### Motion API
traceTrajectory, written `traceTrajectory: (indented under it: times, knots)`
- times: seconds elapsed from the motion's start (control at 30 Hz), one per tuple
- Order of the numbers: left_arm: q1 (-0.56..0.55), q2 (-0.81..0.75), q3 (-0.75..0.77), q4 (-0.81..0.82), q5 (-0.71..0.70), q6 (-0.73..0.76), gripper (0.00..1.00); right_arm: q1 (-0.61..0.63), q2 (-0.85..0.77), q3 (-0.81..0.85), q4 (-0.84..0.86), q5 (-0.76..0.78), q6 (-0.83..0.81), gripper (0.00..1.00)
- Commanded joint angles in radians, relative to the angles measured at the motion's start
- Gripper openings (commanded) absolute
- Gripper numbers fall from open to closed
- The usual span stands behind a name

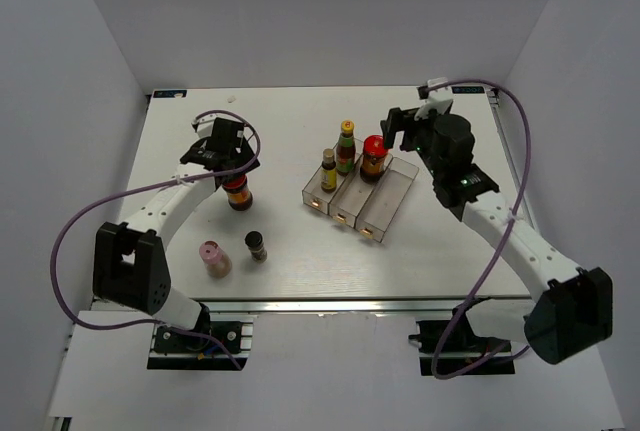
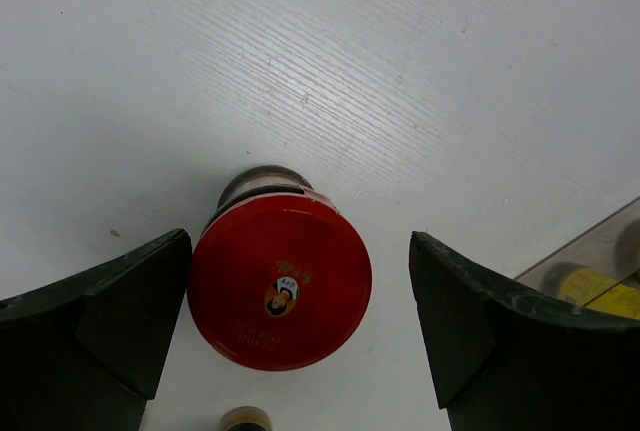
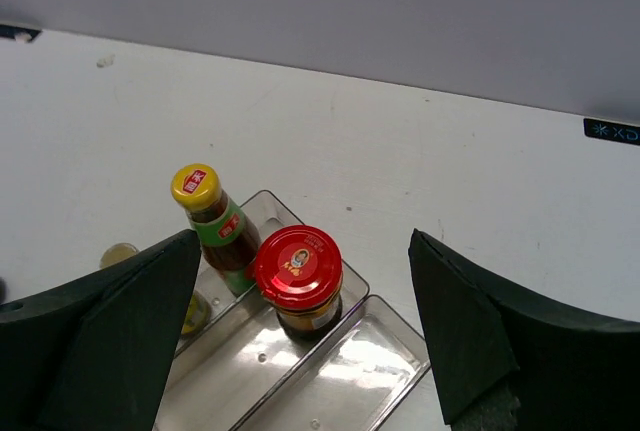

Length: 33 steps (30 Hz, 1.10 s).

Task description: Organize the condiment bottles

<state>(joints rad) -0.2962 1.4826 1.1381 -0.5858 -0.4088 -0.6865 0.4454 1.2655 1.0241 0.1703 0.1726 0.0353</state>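
A squat red-lidded jar [image 1: 238, 191] stands on the table under my left gripper [image 1: 225, 156]. In the left wrist view the jar's lid [image 2: 279, 281] sits between the open fingers of the left gripper [image 2: 298, 251], close against the left finger [image 2: 110, 321] and apart from the right one. The clear tray [image 1: 385, 213] holds the tall yellow-capped bottle [image 1: 346, 146] and the small yellow-capped bottle [image 1: 329, 169] in its left compartment. The second red-lidded jar [image 1: 373, 156] stands in the middle one. My right gripper [image 1: 400, 131] is open and empty above the tray's far end, over that jar [image 3: 298, 271].
The pink bottle [image 1: 214, 258] and the dark black-capped bottle [image 1: 257, 244] stand on the table near the front left. The tray's right compartment [image 3: 380, 351] holds nothing. White walls close in the table at the back and both sides.
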Motion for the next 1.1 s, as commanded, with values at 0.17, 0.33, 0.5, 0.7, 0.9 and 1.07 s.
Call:
traceTrajectory:
  times: [0.17,0.33,0.5,0.7,0.9,1.07]
  knots:
    - [0.005,0.039,0.064,-0.034,0.03,0.012,0.95,-0.004,-0.232,-0.186,0.097,0.091,0.155,0.89]
    - [0.005,0.016,0.029,-0.02,0.054,0.005,0.83,-0.005,-0.304,-0.255,0.087,0.159,0.166,0.89]
    - [0.005,0.03,0.032,-0.04,0.042,0.004,0.62,-0.005,-0.344,-0.301,0.089,0.174,0.161,0.89]
    - [0.003,0.012,0.051,-0.063,0.048,0.01,0.37,-0.005,-0.396,-0.329,0.074,0.206,0.166,0.89]
    - [-0.003,-0.083,0.072,-0.014,0.122,0.03,0.29,-0.005,-0.419,-0.34,0.049,0.212,0.172,0.89]
    - [-0.014,-0.128,0.114,-0.002,0.18,0.054,0.26,-0.004,-0.439,-0.355,0.043,0.212,0.175,0.89]
